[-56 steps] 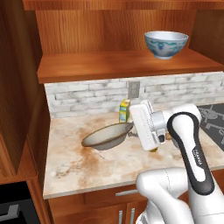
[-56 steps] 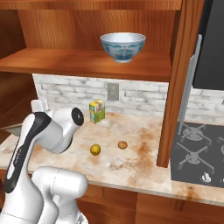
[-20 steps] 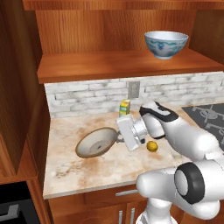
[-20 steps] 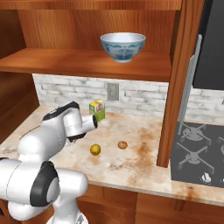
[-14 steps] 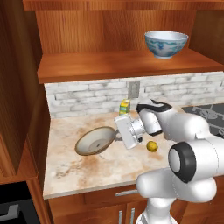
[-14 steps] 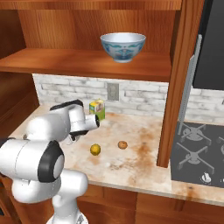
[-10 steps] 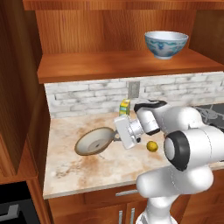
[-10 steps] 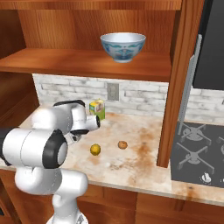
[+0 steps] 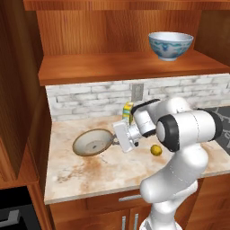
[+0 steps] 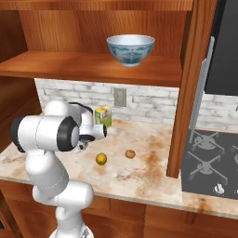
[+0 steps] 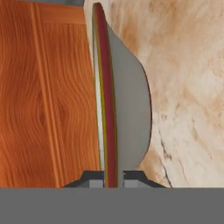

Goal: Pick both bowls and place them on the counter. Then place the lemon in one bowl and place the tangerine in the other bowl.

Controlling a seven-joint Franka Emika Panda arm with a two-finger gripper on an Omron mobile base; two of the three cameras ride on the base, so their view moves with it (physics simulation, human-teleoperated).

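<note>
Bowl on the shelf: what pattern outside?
White bowl with blue pattern; the right base view shows it best.

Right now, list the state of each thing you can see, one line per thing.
gripper: shut on the shallow bowl's rim.
shallow bowl: upright, low on the counter, gripped.
patterned bowl: upright on the shelf, untouched.
lemon: loose on the counter.
tangerine: loose beside the lemon.
carton: standing upright.
</note>
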